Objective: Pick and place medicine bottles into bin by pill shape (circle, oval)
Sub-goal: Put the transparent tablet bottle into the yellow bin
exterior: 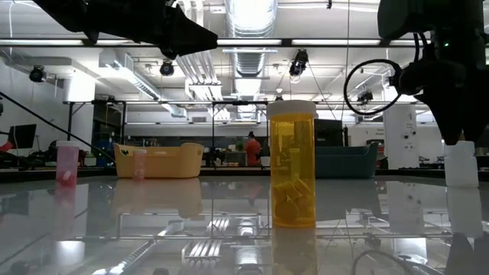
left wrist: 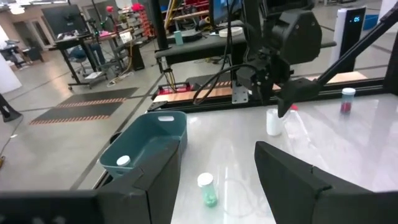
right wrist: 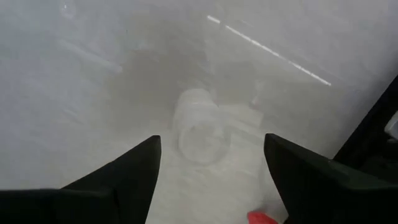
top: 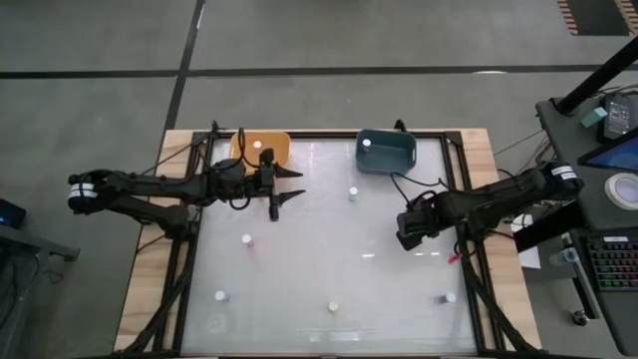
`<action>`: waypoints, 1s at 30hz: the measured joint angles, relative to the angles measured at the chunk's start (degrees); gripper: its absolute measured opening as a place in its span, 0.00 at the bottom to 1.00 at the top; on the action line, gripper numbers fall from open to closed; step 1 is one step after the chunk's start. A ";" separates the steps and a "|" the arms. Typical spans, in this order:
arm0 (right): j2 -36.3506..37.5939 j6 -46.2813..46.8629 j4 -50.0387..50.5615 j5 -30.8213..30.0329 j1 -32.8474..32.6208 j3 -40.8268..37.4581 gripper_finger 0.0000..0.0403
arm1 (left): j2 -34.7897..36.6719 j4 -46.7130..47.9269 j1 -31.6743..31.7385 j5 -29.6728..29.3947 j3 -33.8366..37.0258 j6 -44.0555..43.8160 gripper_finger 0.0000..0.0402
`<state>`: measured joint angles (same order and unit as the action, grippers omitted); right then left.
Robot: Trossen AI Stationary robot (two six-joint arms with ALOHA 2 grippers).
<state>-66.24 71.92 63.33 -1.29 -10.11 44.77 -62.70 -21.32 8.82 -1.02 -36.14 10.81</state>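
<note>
My right gripper [top: 407, 231] is open and points down over a white bottle [right wrist: 199, 127], which stands upright on the table. Its fingers stand on either side of the bottle, above it. The same bottle shows in the low view [exterior: 461, 164] and the left wrist view [left wrist: 272, 121]. My left gripper [top: 284, 185] is open and empty, in the air beside the orange bin [top: 274, 150], which holds one bottle [top: 257, 145]. The teal bin [top: 399, 152] holds one bottle [top: 366, 143]. A bottle with green pills [left wrist: 206, 188] stands mid-table.
More bottles stand on the table: a pink one [top: 246, 239], one near the left front [top: 220, 295], an amber one at the front middle [exterior: 293, 164] and one at the front right [top: 450, 297]. A red bit [right wrist: 264, 218] lies near my right gripper.
</note>
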 joint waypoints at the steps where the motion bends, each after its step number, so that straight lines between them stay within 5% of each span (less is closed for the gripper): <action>1: -0.21 -0.11 -0.26 -0.21 0.00 0.00 0.68 | 0.00 0.00 0.00 0.00 0.00 0.00 0.47; 19: -4.22 -1.98 -2.77 -0.13 0.00 -0.22 0.67 | 0.00 0.02 0.04 0.00 0.00 0.02 0.47; 30: -3.93 -1.35 -2.77 0.25 0.00 -0.22 0.33 | 0.00 0.02 0.04 0.00 0.00 0.04 0.47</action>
<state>-70.17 70.57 60.55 -1.04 -10.11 44.56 -62.70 -21.30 8.86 -1.02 -36.14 10.85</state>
